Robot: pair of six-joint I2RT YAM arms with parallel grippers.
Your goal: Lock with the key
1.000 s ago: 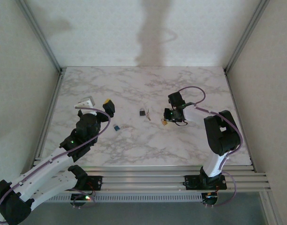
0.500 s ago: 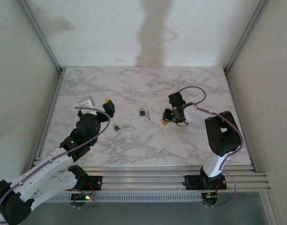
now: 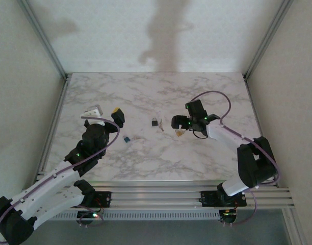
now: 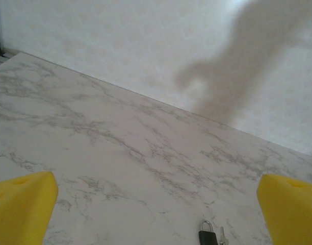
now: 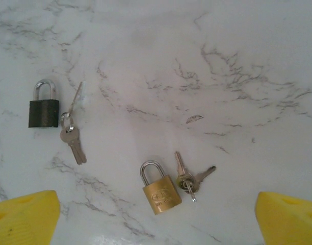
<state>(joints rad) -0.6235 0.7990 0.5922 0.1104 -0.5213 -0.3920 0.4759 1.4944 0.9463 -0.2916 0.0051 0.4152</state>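
Right hand [image 5: 156, 220] spread wide, empty, nearer arm. Brass padlock [image 5: 160, 190] lies on worktop [image 5: 237, 61] just ahead between its fingers, shackle pointing away, keys [image 5: 190, 178] just beside. Dark padlock [image 5: 43, 106] off to side. Left hand [image 4: 156, 209] spread, well apart.

Brass padlock [image 5: 161, 195] laid flat, shackle pointed away, seemingly seated in body. Small key bunch [image 5: 189, 178] laid just right of it, not inserted. Dark padlock [image 5: 44, 111] laid flat well to left, shackle likewise pointed away. Ringed key [image 5: 73, 143] placed just beside its right edge.
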